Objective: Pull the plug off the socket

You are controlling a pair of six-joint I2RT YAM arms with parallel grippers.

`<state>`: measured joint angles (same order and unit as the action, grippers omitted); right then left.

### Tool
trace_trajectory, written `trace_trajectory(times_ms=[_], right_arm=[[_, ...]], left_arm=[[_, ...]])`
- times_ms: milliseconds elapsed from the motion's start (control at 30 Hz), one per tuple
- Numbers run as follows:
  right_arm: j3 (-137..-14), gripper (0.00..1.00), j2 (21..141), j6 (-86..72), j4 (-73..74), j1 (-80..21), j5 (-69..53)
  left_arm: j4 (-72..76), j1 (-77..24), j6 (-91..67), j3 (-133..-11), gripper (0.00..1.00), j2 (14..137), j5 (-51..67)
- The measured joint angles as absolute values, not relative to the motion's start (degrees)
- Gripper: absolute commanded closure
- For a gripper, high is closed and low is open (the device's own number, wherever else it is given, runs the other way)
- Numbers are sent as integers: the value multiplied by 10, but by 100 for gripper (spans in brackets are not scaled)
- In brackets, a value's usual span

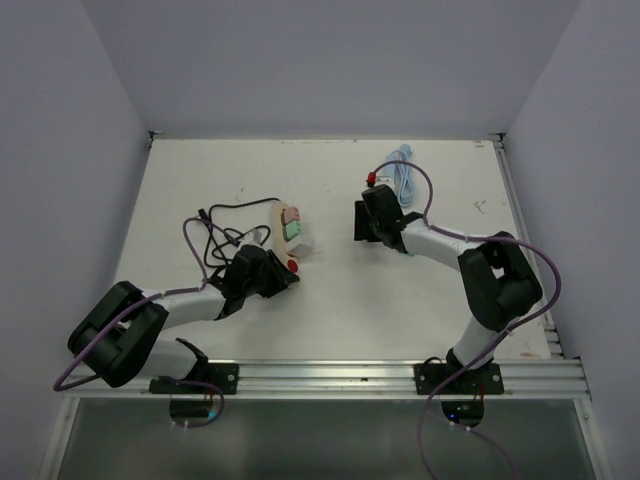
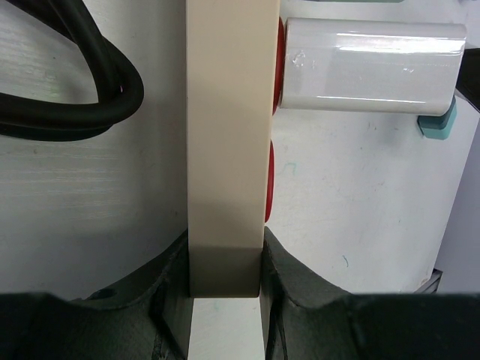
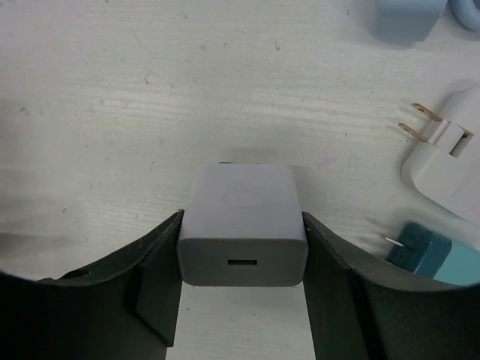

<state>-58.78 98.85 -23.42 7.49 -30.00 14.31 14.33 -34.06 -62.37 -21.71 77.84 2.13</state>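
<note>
While left gripper [image 2: 225, 259] clamps end of long beige plastic power strip [image 2: 225, 135], we brace it on white table [image 1: 420, 295]. Our right gripper [image 3: 241, 251] opens around pale grey square USB charger plug [image 3: 241, 214], well apart from strip, apparently already free. We judge best finish: lower straight, release gently, clear of white plug with brass prongs [image 3: 450, 161] nearby.

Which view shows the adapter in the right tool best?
Right wrist: the grey adapter sits in the opening right tool, its port facing the camera. In the top view the tool covers it; the left wrist view misses it.
</note>
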Motion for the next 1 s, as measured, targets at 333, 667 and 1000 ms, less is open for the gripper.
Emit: trace_trajectory(times_ms=[333, 667, 1000], right_arm=[[-584, 31, 1029, -244, 95, -301, 150], [-604, 40, 1039, -246, 118, -296, 156], [-655, 18, 1064, -259, 176, -273, 144]], left_arm=[[149, -337, -624, -212, 100, 777, 29], [152, -334, -624, -209, 100, 776, 37], [154, -334, -623, -201, 100, 768, 43]])
